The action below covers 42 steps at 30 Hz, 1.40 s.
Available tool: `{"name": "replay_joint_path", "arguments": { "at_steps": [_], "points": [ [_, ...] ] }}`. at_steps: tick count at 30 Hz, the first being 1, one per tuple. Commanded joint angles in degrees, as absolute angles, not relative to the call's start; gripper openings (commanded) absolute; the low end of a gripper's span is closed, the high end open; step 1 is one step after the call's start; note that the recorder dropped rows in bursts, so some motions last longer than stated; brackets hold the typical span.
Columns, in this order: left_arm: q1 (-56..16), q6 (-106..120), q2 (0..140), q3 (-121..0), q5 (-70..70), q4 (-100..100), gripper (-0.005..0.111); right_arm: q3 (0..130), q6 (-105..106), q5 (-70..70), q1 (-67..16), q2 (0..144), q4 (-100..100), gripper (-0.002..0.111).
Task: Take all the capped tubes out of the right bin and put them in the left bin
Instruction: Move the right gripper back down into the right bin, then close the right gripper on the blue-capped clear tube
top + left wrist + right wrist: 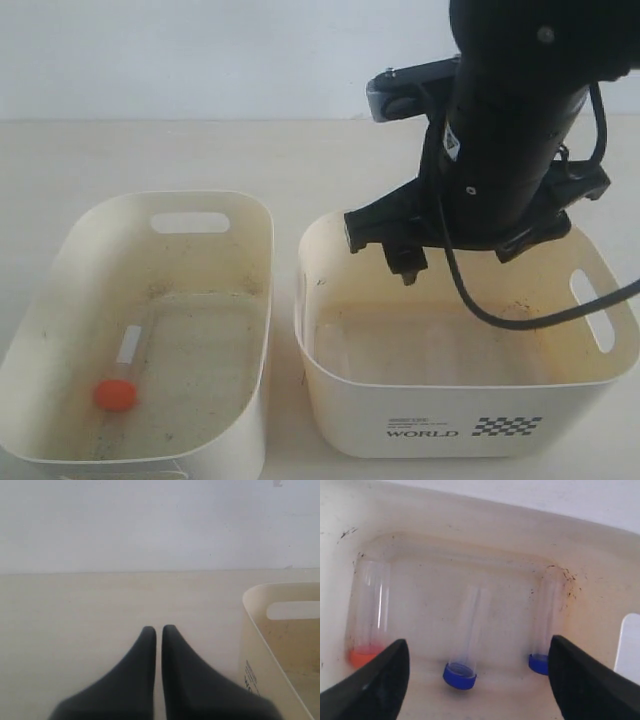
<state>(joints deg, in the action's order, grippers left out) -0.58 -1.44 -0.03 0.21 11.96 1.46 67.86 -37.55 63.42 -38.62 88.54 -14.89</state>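
In the right wrist view my right gripper (479, 646) stands open above the floor of the right bin (470, 525). Three capped tubes lie there side by side: one with an orange-red cap (364, 656), one with a blue cap (460, 676) between the fingers, and another blue-capped one (538, 663) beside one finger. In the exterior view the right arm (510, 130) reaches down into the right bin (450, 420), printed "WORLD". The left bin (60, 260) holds one orange-capped tube (116, 392). My left gripper (159, 629) is shut and empty over the bare table.
A cream tub's corner (260, 625) with a handle cutout and small black print shows beside the left gripper; I cannot tell which bin it is. The two bins stand close together on a pale table (300, 160) before a white wall.
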Motion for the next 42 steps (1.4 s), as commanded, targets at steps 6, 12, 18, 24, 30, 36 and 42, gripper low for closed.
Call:
{"name": "replay_joint_path", "arguments": {
  "at_steps": [6, 12, 18, 24, 30, 36, 42],
  "points": [
    [-0.56, -1.98, 0.00, 0.00, 11.60, 1.10, 0.004, 63.45, -41.74, 56.93, -38.19, 92.47, -13.74, 0.071],
    [-0.56, -1.98, 0.00, 0.00, 11.60, 1.10, 0.004, 57.28, -46.21, 47.84, -38.19, 93.32, -14.23, 0.071],
    [-0.56, -1.98, 0.00, 0.00, 11.60, 1.10, 0.004, 57.18, -46.51, 48.59, -38.19, 93.32, -14.21, 0.071],
    [-0.56, -1.98, 0.00, 0.00, 11.60, 1.10, 0.004, 56.64, -46.51, 50.32, -38.19, 96.42, -13.73, 0.071],
    [-0.56, -1.98, 0.00, 0.00, 11.60, 1.10, 0.004, 53.09, -46.51, 47.43, -38.31, 97.29, -11.18, 0.071],
    [-0.56, -1.98, 0.00, 0.00, 11.60, 1.10, 0.004, 51.26, -44.33, 43.70, -38.31, 97.29, -7.83, 0.071],
    [-0.56, -1.98, 0.00, 0.00, 11.60, 1.10, 0.004, 48.82, -44.20, 39.99, -38.31, 97.55, -7.93, 0.071]
  ]
}}
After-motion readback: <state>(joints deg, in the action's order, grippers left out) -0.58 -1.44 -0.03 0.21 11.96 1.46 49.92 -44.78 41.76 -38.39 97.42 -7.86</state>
